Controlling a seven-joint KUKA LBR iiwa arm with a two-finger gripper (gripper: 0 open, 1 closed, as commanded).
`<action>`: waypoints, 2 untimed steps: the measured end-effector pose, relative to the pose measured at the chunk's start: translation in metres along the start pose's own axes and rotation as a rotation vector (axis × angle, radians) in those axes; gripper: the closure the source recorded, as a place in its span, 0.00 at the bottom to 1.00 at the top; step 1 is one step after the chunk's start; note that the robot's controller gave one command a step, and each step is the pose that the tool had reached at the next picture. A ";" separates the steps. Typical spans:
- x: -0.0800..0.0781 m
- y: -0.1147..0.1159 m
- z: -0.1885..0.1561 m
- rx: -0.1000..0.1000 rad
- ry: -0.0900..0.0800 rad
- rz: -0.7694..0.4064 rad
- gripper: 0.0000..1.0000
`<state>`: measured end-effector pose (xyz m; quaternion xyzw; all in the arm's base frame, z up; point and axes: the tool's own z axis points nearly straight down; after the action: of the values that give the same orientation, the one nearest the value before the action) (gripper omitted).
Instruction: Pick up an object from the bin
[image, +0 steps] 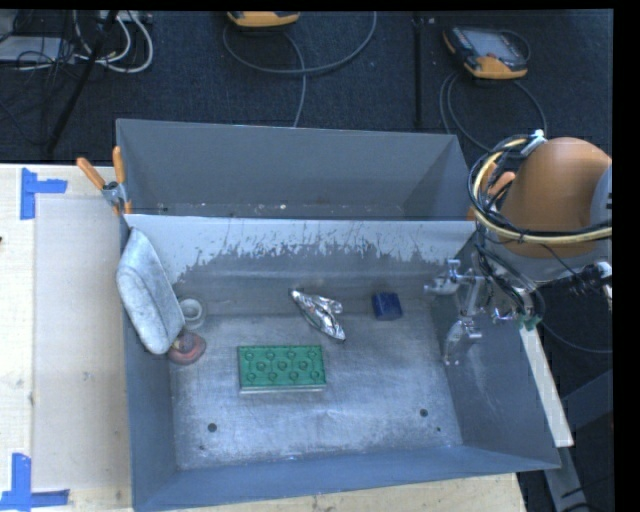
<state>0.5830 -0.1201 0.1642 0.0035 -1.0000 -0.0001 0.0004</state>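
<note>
- My gripper (458, 338) reads as bare silvery metal, with the orange-brown cover (560, 195) above it.
- Just left of it, a small block (387, 305): dark blue.
- Further left, crumpled foil (320, 312): shiny silver.
- Beyond that, a studded plate (282, 368): green.
- Farthest from it, a disc (186, 349): reddish-brown; an oblong pad (150, 295): speckled grey.
- Bin (300, 440): grey, streaked with pale scuffs.

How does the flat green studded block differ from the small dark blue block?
The flat green studded block is far larger than the small dark blue block. The green one is a wide, low slab with studs; the blue one is compact and looks plain. The green lies mid-floor; the blue sits nearer the back wall and the gripper. Both rest loose on the bin floor.
</note>
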 end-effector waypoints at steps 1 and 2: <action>-0.023 0.070 0.057 -0.004 0.003 -0.086 0.00; -0.032 0.131 0.066 -0.004 -0.001 -0.066 0.00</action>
<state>0.6138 0.0115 0.0977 0.0365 -0.9993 -0.0021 0.0000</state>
